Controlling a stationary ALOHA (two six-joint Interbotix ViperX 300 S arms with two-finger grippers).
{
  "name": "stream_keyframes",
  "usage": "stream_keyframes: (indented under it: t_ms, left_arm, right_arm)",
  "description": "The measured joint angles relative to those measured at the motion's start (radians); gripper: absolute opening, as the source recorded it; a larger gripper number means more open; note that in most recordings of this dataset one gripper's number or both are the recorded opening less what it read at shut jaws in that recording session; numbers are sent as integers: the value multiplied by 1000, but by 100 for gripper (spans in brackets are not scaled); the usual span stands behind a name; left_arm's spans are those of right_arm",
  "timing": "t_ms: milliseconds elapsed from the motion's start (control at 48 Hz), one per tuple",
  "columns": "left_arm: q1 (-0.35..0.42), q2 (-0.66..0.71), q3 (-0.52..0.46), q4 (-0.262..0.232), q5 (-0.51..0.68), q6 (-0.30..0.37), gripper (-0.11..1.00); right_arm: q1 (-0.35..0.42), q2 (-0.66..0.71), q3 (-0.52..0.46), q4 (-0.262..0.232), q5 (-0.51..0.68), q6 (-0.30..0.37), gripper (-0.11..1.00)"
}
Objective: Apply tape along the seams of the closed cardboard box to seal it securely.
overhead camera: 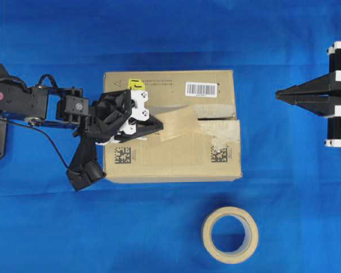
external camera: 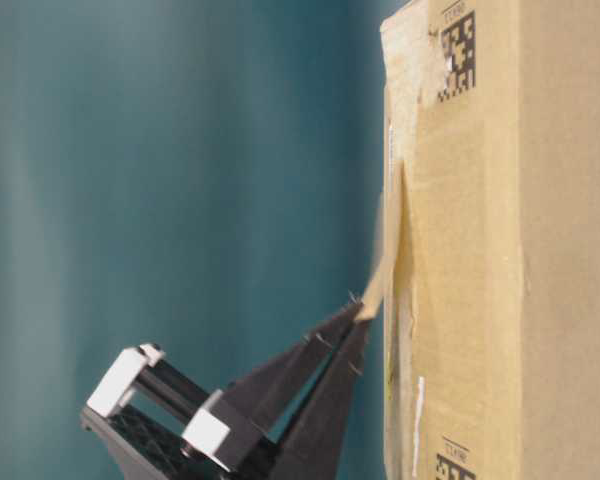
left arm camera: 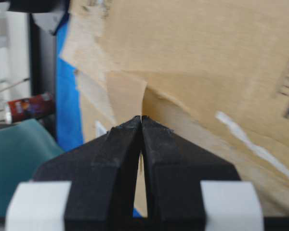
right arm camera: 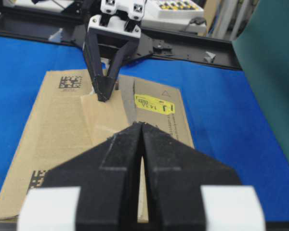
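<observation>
The brown cardboard box (overhead camera: 176, 159) lies in the middle of the blue cloth, with a yellow sticker (overhead camera: 136, 84) and a barcode label (overhead camera: 201, 89) on top. Its seam (overhead camera: 219, 118) runs left to right between the top flaps. A tan piece of tape (overhead camera: 182, 124) lies slanted over the seam's left part. My left gripper (overhead camera: 159, 128) is shut on the tape's left end; in the table-level view that end (external camera: 380, 270) lifts off the box to the tips (external camera: 358, 305). My right gripper (overhead camera: 277, 95) hangs shut and empty, right of the box.
A beige tape roll (overhead camera: 230, 234) lies flat on the cloth in front of the box. Pale old tape remnants (overhead camera: 226, 132) edge the seam's right part. Black square codes (overhead camera: 122, 155) mark the box's near flap. Blue cloth (overhead camera: 284, 170) surrounds the box.
</observation>
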Motion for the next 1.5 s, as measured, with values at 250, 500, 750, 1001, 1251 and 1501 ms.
stream_keyframes:
  t_ms: [250, 500, 750, 1001, 1251, 1501]
  left_arm:
    - [11, -2, 2, 0, 71, 51, 0]
    - [25, 2, 2, 0, 75, 67, 0]
    - [28, 18, 0, 0, 75, 71, 0]
    - [28, 32, -2, 0, 77, 71, 0]
    - [28, 34, -3, 0, 81, 71, 0]
    - [28, 32, -3, 0, 87, 71, 0]
  right_arm:
    - [-12, 43, 0, -2, -43, 0, 2]
    - [-17, 74, 0, -2, -48, 0, 2]
    - [-17, 117, -9, -2, -71, 6, 2]
    - [-17, 238, -64, 2, -103, 15, 2]
    - [-18, 420, -179, 12, -118, 28, 40]
    - [-17, 574, -293, 14, -115, 48, 47]
